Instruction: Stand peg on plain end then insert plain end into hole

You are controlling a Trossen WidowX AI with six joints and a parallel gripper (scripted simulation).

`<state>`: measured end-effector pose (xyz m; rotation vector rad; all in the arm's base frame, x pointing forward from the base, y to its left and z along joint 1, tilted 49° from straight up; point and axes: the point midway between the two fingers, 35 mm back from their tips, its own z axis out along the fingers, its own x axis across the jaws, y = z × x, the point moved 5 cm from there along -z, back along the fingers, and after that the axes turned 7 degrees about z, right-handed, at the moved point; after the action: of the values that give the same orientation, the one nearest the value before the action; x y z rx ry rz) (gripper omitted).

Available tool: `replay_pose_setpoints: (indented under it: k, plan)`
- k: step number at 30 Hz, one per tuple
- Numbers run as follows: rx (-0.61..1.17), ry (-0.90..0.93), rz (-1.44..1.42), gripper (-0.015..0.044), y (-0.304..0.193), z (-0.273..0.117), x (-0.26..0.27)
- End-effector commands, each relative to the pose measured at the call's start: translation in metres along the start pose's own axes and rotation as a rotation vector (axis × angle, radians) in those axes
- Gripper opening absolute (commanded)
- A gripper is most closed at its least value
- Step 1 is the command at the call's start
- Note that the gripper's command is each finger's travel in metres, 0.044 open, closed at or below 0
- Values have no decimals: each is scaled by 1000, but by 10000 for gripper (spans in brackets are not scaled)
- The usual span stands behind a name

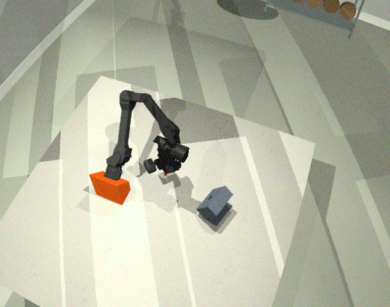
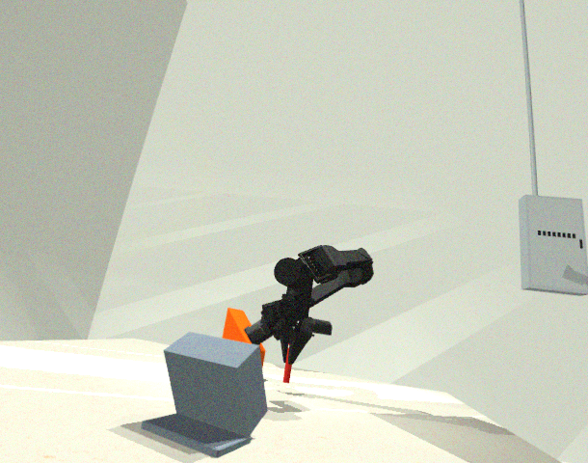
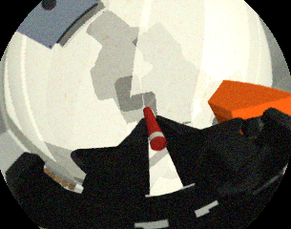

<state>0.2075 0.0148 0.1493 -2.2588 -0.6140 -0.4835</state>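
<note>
The claw (image 1: 165,171) (image 2: 287,360) (image 3: 151,120) is pinching the red peg (image 1: 165,173) (image 2: 286,372) (image 3: 154,128). From above, the blue-gray block (image 1: 215,201) (image 2: 217,383) (image 3: 56,21) sits at four o'clock from the peg, the orange block (image 1: 110,187) (image 2: 236,323) (image 3: 250,99) at eight.

peg (image 1: 165,173) (image 2: 286,372) (image 3: 152,126): smooth | panel (image 1: 215,200) (image 2: 214,386) (image 3: 56,21): matt, smooth | gripper (image 1: 167,165) (image 2: 287,360) (image 3: 151,120): matt
</note>
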Motion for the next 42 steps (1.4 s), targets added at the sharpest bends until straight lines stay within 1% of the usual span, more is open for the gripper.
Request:
replay_pose_setpoints:
  k: [1, 10, 42]
  plan:
    - [1, -2, -3, 0, 2, -13, 1]
    - [11, 4, -1, 0, 2, -36, -2]
    - [-197, -23, -13, 0, 21, -22, -5]
